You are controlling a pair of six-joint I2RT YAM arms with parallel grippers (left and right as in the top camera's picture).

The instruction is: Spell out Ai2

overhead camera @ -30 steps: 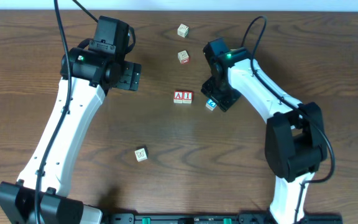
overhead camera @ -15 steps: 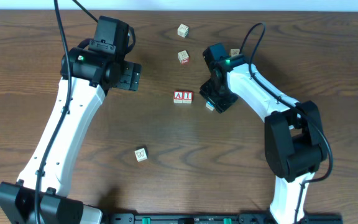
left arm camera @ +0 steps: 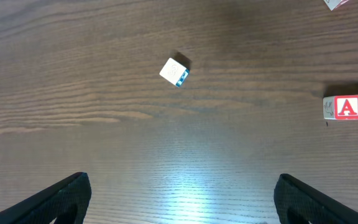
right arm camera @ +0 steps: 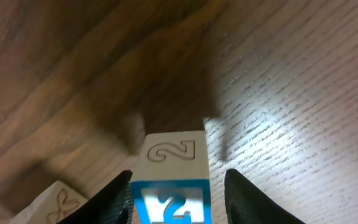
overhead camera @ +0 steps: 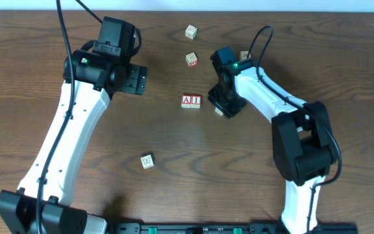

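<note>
Overhead view: we are finding the right gripper (overhead camera: 224,104) standing over the 2 cube (overhead camera: 218,111), of which only a pale corner is showing past the fingers. The A cube (overhead camera: 187,100) and the I cube (overhead camera: 195,100) are sitting touching each other, just beside those fingers on the side toward the left arm, and apart from them. The pair's long axis is running left to right across the table (overhead camera: 343,65). Both red letters are reading upright from the robot's side, A first.

Right wrist view: the 2 cube is lying between the two fingers (right arm camera: 120,199). Its blue face is facing the camera, with the digit there blurred. The pale face beyond it is carrying an engraved 2, whose top is pointing toward the left finger's side. Being a cube, it is showing no long axis. One finger appears to be touching the cube's side, while a sliver of wood is showing between the cube and the other finger. We are therefore recording the fingers as apart, straddling the cube and not clamped on it.

Left wrist view: the left gripper (left arm camera: 182,179) is holding its fingers wide apart with only wood between them. A white cube with a blue side (left arm camera: 174,71) is lying ahead of the fingertips, turned at an angle.
</note>
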